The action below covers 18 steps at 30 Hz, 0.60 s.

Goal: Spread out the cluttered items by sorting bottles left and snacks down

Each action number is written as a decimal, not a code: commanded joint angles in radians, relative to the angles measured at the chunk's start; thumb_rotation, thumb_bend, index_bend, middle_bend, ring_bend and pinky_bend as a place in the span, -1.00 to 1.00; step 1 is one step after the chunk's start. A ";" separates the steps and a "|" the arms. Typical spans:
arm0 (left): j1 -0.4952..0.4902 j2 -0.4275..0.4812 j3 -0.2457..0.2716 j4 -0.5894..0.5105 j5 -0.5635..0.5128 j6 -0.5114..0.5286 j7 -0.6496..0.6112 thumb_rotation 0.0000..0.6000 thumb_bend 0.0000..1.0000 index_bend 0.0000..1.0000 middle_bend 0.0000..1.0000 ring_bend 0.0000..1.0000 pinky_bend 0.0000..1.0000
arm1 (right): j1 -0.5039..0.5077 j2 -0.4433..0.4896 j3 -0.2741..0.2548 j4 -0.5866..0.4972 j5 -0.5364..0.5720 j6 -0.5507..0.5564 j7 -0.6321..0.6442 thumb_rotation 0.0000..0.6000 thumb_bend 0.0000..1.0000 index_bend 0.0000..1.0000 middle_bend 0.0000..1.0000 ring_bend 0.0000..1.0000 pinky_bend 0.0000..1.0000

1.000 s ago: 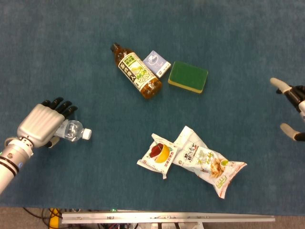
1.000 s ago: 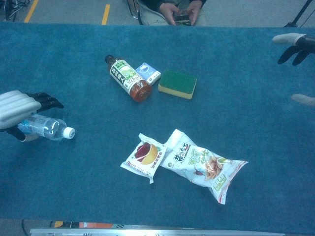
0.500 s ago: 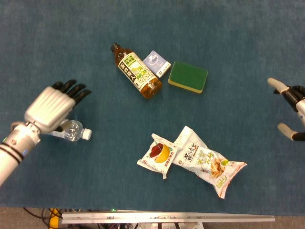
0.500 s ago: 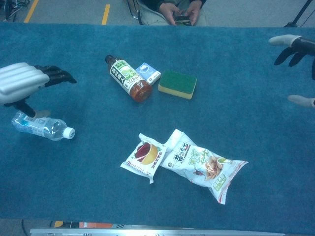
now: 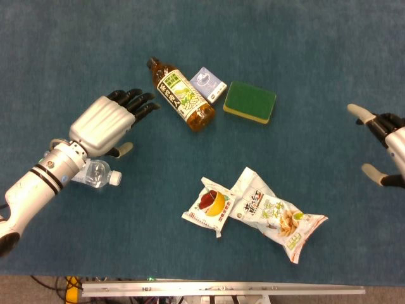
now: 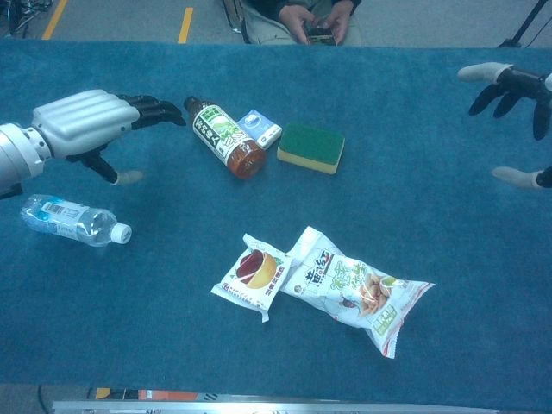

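Chest view: both hands empty, fingers spread; tea bottle (image 6: 221,136) label and snack bag (image 6: 352,287) print partly readable.

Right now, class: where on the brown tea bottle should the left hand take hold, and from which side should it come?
Grip the tea bottle across its labelled middle, coming from above on its open left side. It lies flat with its cap pointing up-left, and the small box sits close against its right side. The left hand hovers open just to its left.

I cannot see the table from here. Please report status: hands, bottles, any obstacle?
Left hand open, near tea bottle. Right hand open, at table edge. Water bottle lies far left. Small box touches tea bottle.
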 commanded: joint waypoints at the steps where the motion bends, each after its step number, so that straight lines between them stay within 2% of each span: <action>1: 0.001 -0.001 0.002 0.004 -0.003 0.005 -0.001 1.00 -0.40 -0.79 -0.83 -0.84 -0.62 | 0.011 -0.005 0.010 0.002 0.012 -0.009 -0.007 1.00 -0.55 -1.00 -0.39 -0.38 0.03; 6: 0.022 0.022 0.003 -0.001 -0.021 0.039 0.006 1.00 -0.40 -0.79 -0.83 -0.84 -0.62 | 0.055 -0.032 0.046 0.018 0.066 -0.054 -0.013 1.00 -0.55 -1.00 -0.39 -0.40 -0.02; 13: 0.076 0.081 0.009 -0.031 -0.086 0.090 0.062 1.00 -0.40 -0.79 -0.83 -0.84 -0.62 | 0.177 -0.061 0.104 0.045 0.170 -0.210 -0.009 0.98 -0.55 -1.00 -0.50 -0.59 -0.31; 14: 0.088 0.094 0.010 -0.041 -0.099 0.102 0.076 1.00 -0.40 -0.79 -0.83 -0.84 -0.62 | 0.199 -0.067 0.112 0.047 0.195 -0.236 -0.023 0.95 -0.55 -1.00 -0.52 -0.61 -0.33; 18: 0.128 0.137 0.015 -0.070 -0.139 0.139 0.103 1.00 -0.40 -0.79 -0.83 -0.84 -0.62 | 0.280 -0.095 0.135 0.051 0.305 -0.322 -0.095 0.58 -0.62 -1.00 -0.65 -0.74 -0.54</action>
